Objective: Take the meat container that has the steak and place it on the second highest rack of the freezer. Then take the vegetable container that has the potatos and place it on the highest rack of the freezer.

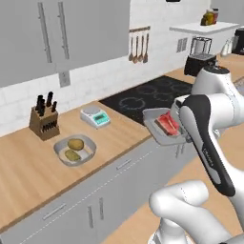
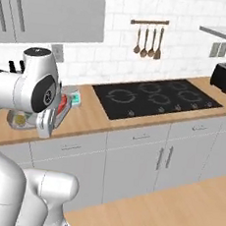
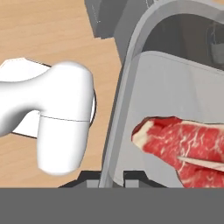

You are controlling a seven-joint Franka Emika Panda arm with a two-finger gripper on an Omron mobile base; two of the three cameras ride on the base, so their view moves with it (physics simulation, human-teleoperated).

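Left base view: claw (image 1: 185,138) grips meat container (image 1: 157,125) (steak (image 1: 167,124) inside); vegetable container (image 1: 75,150) holds potatos (image 1: 75,144).

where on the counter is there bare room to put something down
Bare wood lies in front of the knife block and left of the vegetable container, and between the scale and the counter's front edge. There is also bare wood around the block, container and scale. The cooktop is bare too.

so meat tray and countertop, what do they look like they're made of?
Meat tray: plain light grey, matte, with a thin rounded rim; probably plastic, though brushed metal can't be ruled out. It holds the steak.
Countertop: warm tan with faint grain lines, low sheen; looks like wood or a wood laminate.
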